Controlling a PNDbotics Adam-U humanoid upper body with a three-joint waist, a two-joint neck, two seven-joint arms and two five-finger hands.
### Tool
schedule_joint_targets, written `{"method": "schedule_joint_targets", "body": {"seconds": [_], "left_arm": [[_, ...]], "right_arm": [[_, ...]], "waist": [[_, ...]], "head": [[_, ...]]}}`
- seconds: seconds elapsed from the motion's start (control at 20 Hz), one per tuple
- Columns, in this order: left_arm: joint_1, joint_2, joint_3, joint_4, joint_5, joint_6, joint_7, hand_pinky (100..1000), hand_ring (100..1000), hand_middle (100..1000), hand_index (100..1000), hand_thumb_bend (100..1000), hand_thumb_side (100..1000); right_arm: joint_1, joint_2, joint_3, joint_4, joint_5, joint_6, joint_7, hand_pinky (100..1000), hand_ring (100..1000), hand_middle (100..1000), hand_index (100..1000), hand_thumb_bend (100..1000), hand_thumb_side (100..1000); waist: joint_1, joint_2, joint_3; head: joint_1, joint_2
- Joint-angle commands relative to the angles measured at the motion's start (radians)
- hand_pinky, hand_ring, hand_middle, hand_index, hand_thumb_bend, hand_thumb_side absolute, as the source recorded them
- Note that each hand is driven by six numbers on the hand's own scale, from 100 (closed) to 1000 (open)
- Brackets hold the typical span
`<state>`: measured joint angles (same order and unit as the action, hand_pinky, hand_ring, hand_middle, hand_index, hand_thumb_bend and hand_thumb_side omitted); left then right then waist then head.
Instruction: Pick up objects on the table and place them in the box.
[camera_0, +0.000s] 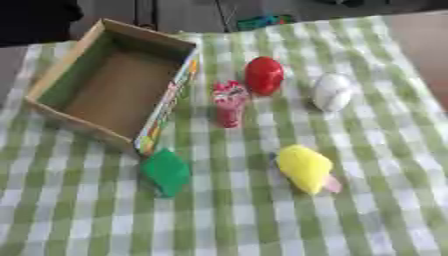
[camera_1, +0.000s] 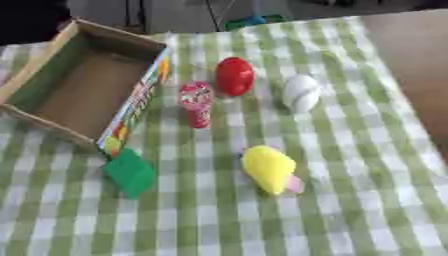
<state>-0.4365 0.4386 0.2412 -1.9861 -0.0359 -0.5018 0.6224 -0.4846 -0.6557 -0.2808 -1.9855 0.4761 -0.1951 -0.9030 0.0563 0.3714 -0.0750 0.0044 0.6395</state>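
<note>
Green flat block lies just beside the empty cardboard box — nearest its corner; neither hand shows.

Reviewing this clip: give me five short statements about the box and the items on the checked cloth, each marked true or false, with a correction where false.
1. The cardboard box holds nothing. True.
2. The green block lies inside the box. False: it lies on the checked cloth, just off the box's near corner.
3. The red egg-shaped item sits between the pink-and-red item and the white item. True.
4. A robot hand is holding the yellow item. False: no hand shows in either view; the yellow item lies on the cloth.
5. The white item is nearer the box than the pink-and-red item is. False: the pink-and-red item is the nearer one.
</note>
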Motion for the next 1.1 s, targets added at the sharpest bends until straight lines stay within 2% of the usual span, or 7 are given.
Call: {"method": "schedule_joint_targets", "body": {"seconds": [0.05, 0.15, 0.2, 0.25, 0.4, 0.85, 1.1], "left_arm": [[-0.008, 0.033, 0.013, -0.014, -0.012, -0.007, 0.057, 276, 338, 453, 522, 100, 977], [-0.006, 0.033, 0.007, -0.014, -0.018, -0.002, 0.069, 304, 367, 466, 539, 100, 998], [-0.006, 0.033, 0.003, -0.014, -0.02, -0.003, 0.067, 539, 617, 694, 732, 100, 1000], [-0.005, 0.033, -0.003, -0.014, -0.019, -0.008, 0.056, 539, 617, 694, 732, 100, 1000], [-0.003, 0.034, -0.007, -0.014, -0.021, -0.025, 0.018, 825, 907, 898, 868, 322, 1000], [0.013, 0.041, -0.002, -0.014, -0.026, -0.022, -0.029, 835, 901, 877, 844, 279, 1000], [0.032, 0.061, -0.009, -0.014, -0.03, -0.011, -0.051, 821, 885, 862, 824, 191, 1000]], "right_arm": [[-0.008, -0.034, -0.024, -0.015, -0.035, 0.008, -0.004, 100, 259, 306, 403, 100, 581], [-0.003, -0.037, -0.022, -0.015, -0.033, 0.006, -0.004, 100, 289, 334, 422, 100, 559], [0.001, -0.037, -0.017, -0.015, -0.03, 0.005, -0.004, 368, 533, 553, 590, 100, 743], [0.007, -0.038, -0.008, -0.015, -0.022, 0.009, -0.004, 368, 533, 553, 590, 100, 743], [0.025, -0.048, 0.022, -0.015, 0.022, 0.044, 0.0, 733, 836, 814, 811, 100, 1000], [0.036, -0.154, 0.071, -0.015, 0.152, 0.18, 0.225, 818, 921, 890, 903, 192, 1000], [0.081, -0.325, 0.139, -0.015, 0.201, 0.254, 0.47, 835, 949, 927, 952, 280, 1000]], "waist": [[-0.004, -0.02, 0.0], [-0.004, -0.02, -0.001], [-0.005, -0.02, -0.001], [-0.005, -0.02, 0.0], [-0.007, -0.02, 0.001], [-0.024, -0.03, 0.001], [-0.047, -0.035, -0.005]], "head": [[-0.002, -0.01], [-0.003, -0.012], [-0.004, -0.013], [-0.006, -0.014], [-0.016, -0.016], [-0.028, 0.0], [-0.021, 0.011]]}}
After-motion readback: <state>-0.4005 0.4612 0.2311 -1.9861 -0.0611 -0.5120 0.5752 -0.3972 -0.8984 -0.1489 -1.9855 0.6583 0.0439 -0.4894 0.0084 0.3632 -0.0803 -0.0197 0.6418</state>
